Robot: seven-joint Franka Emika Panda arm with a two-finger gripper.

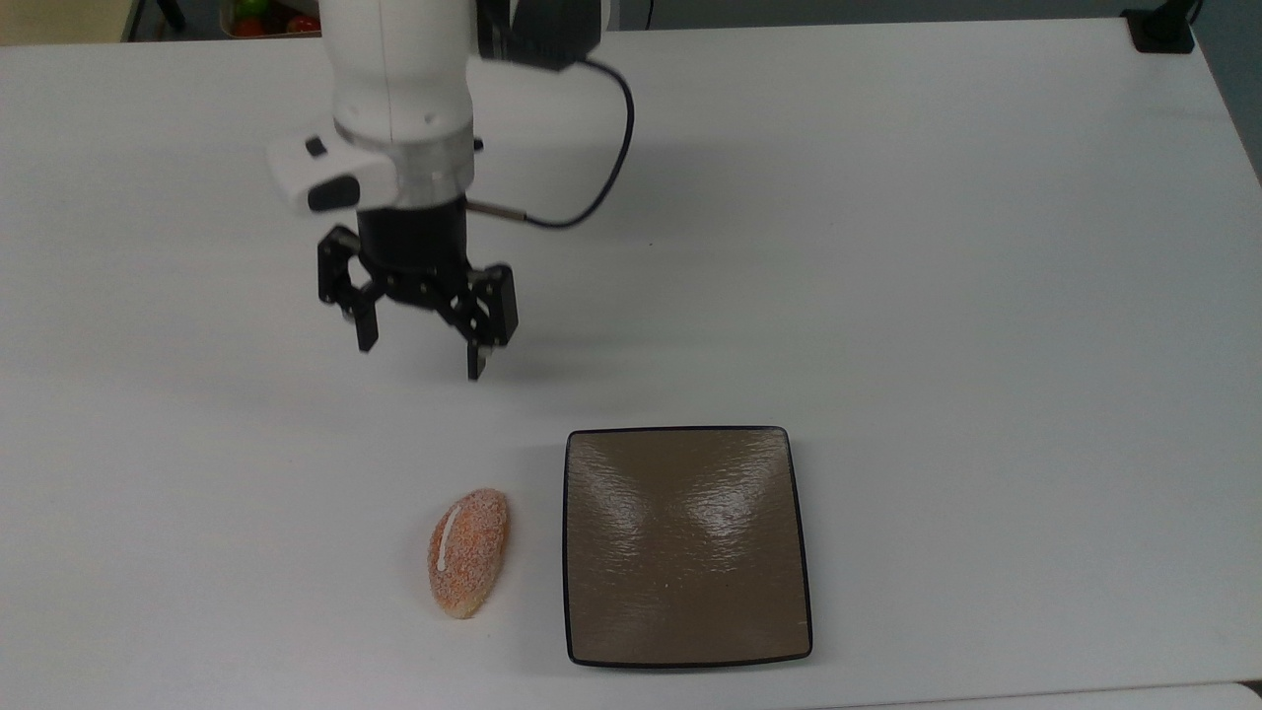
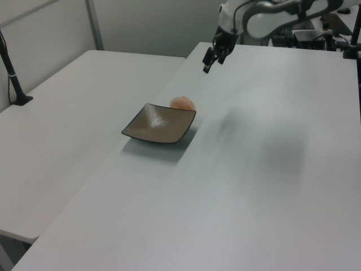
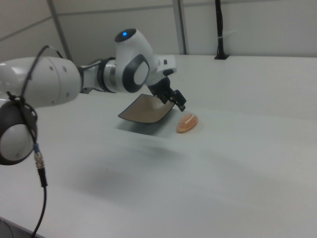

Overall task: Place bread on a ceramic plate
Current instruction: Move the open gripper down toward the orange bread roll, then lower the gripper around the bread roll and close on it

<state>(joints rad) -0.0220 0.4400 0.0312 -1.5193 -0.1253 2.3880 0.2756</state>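
Bread [image 1: 468, 567]: on the surface, just beside the ceramic plate [image 1: 687, 544] — top view's left.
Gripper [image 1: 422, 357]: fingers spread wide, empty, well short of the bread.
Risk: an off-centre grasp could roll it — it's rounded.

White table [image 1: 887, 247]: bread [image 1: 468, 566], ceramic plate [image 1: 686, 547]

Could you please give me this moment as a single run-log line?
phase: approach | claw: open, empty, above table | bread: on table beside ceramic plate | plate: empty
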